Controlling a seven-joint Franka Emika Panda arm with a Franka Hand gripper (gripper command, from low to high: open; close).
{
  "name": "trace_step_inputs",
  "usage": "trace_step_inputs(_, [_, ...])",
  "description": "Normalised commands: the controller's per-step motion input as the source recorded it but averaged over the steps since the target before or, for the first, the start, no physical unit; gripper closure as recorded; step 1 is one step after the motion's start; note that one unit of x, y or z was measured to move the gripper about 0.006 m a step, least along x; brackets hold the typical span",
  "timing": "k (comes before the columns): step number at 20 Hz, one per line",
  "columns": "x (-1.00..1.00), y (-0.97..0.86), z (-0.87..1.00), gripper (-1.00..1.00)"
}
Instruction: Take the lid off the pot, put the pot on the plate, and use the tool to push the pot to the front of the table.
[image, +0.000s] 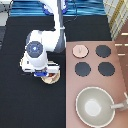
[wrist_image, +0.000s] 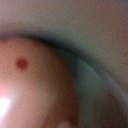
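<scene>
My gripper (image: 46, 73) hangs low over the black table (image: 20, 100), left of the stove, right on top of the pot (image: 51, 76). The pink-tan pot with reddish balls peeks out from under the hand and sits on the cream plate (image: 56, 80), whose rim shows on the side toward the exterior view's bottom right. The wrist view is filled by a pinkish ball (wrist_image: 30, 80) and a grey curved rim (wrist_image: 95, 75) from very close. The lid (image: 80, 50) lies on the stove's top-left burner. A cream-white piece (image: 23, 63) sticks out left of the hand; it may be the tool.
The brownish-pink stove block (image: 117, 75) fills the exterior view's right, with three bare black burners (image: 103, 51). A large grey-beige sink (image: 95, 106) with a tap is at the stove's bottom end. The arm (image: 57, 20) reaches down from the top.
</scene>
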Motion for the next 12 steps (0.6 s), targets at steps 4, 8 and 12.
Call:
trace_step_inputs(4, [-0.21,0.00,-0.08,1.00])
trace_step_inputs(8, [-0.14,-0.04,0.06,-1.00])
trace_step_inputs(12, [-0.29,-0.11,0.53,-1.00])
